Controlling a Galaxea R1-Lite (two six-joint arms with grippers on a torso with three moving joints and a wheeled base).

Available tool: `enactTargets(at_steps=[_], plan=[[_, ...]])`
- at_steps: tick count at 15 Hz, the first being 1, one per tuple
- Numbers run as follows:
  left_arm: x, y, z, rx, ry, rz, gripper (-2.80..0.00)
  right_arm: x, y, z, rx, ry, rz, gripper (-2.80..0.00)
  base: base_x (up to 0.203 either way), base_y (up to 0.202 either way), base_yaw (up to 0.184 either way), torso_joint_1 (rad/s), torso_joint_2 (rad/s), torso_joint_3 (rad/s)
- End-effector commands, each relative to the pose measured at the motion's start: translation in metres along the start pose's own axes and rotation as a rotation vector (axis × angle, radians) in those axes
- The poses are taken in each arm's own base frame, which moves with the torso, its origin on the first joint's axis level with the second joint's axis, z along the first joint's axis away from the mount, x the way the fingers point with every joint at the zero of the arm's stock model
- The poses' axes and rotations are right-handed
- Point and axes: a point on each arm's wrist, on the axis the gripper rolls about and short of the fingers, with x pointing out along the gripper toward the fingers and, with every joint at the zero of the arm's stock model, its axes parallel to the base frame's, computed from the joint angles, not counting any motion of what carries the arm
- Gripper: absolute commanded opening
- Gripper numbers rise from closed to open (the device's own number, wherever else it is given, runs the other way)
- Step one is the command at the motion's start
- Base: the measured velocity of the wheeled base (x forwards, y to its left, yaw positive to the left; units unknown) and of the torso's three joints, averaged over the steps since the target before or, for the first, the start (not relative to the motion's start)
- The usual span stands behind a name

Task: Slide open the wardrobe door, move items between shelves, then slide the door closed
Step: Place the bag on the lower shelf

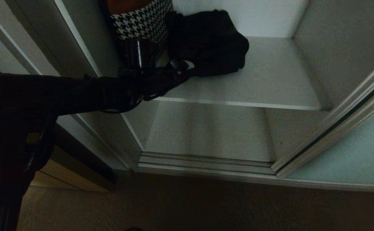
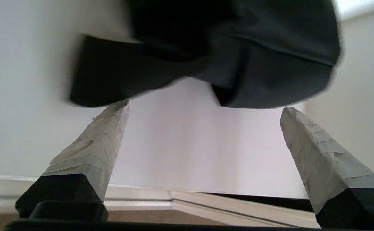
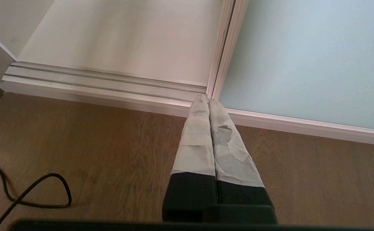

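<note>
The sliding wardrobe door (image 1: 353, 150), frosted pale blue glass in a silver frame, is slid to the right, leaving the wardrobe open. A soft black fabric bundle (image 1: 211, 41) lies on the upper shelf (image 1: 270, 80). My left arm reaches in from the left, and its gripper (image 1: 187, 68) is at the bundle's near edge. In the left wrist view the left gripper (image 2: 205, 108) is open, its taped fingertips (image 2: 119, 112) just short of the bundle (image 2: 238, 54), nothing between them. My right gripper (image 3: 208, 101) is shut and empty, low over the floor by the door (image 3: 302, 57).
A black-and-white houndstooth bag stands left of the bundle. A lower shelf (image 1: 206, 134) sits below, and the door track (image 1: 206, 162) runs along the front. A beige cabinet front (image 1: 71, 179) stands at the left. A black cable (image 3: 29, 192) lies on the wooden floor.
</note>
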Motion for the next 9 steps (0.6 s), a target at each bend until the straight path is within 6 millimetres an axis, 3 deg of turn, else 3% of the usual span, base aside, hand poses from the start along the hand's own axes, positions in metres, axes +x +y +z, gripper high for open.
enactTargets(at_steps=[1, 9], plan=[[0.003, -0.003, -0.005, -0.004, 0.005, -0.015, 0.00, 0.000, 0.000, 0.000, 0.000, -0.002, 0.000, -2.80, 0.000, 0.000, 0.000, 0.000, 0.00, 0.000], [0.013, 0.005, -0.019, -0.004, 0.022, -0.017, 0.00, 0.000, 0.000, 0.000, 0.000, -0.002, 0.000, -2.80, 0.000, 0.000, 0.000, 0.000, 0.00, 0.000]])
